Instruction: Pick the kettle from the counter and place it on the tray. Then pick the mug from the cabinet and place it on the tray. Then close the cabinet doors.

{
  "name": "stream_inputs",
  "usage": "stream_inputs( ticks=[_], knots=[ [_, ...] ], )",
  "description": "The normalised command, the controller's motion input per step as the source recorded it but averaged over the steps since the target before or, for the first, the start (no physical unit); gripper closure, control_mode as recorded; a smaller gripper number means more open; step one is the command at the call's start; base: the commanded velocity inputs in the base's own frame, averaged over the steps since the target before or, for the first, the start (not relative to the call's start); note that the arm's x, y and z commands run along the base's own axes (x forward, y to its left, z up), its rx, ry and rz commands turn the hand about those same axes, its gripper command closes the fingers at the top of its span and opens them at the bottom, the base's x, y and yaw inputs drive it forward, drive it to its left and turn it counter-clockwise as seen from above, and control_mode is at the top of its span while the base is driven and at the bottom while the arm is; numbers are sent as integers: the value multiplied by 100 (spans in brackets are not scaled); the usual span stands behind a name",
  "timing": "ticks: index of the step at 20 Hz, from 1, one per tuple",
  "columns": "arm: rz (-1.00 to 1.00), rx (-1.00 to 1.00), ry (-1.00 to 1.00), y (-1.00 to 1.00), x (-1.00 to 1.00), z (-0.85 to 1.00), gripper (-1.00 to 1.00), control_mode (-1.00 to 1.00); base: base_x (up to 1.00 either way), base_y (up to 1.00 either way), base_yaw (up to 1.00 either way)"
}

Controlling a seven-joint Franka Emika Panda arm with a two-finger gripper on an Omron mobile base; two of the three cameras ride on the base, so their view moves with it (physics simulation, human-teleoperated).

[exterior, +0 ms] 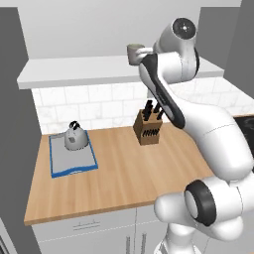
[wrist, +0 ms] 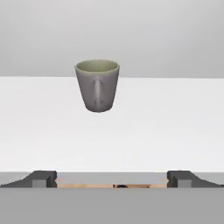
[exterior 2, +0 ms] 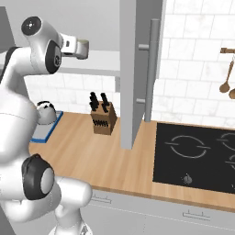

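The silver-grey kettle [exterior: 75,136] stands on the blue-rimmed grey tray [exterior: 67,159] at the left end of the wooden counter [exterior: 134,168]. Up on the cabinet's white shelf [exterior: 94,69] the grey-beige mug [exterior: 134,53] stands upright; in the right base view the mug [exterior 2: 82,48] sits just past the hand. The hand view has the mug [wrist: 97,85] straight ahead, its handle turned toward the camera. My gripper [wrist: 112,179] is open at the shelf's front edge, short of the mug and holding nothing. Both cabinet doors stand open: the left door [exterior: 15,99] and the right door [exterior 2: 137,69].
A brown knife block [exterior: 148,128] stands on the counter below the shelf, by the tiled wall. The black stovetop [exterior 2: 197,156] lies to the right, with wooden utensils [exterior 2: 226,78] hanging above it. The right door's bar handle [exterior 2: 153,69] juts out over the counter.
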Motion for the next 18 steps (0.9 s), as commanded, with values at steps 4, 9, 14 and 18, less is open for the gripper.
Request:
stream_inputs(
  ticks=[4,9,14,18],
  knots=[
    [0,0,0,8,42,-3,-100,-100,0,0,0],
    [0,0,0,11,42,-11,-100,-100,0,0,0],
    [0,0,0,4,34,-5,-100,-100,0,0,0],
    [0,0,0,3,32,0,-100,-100,0,0,0]
  ],
)
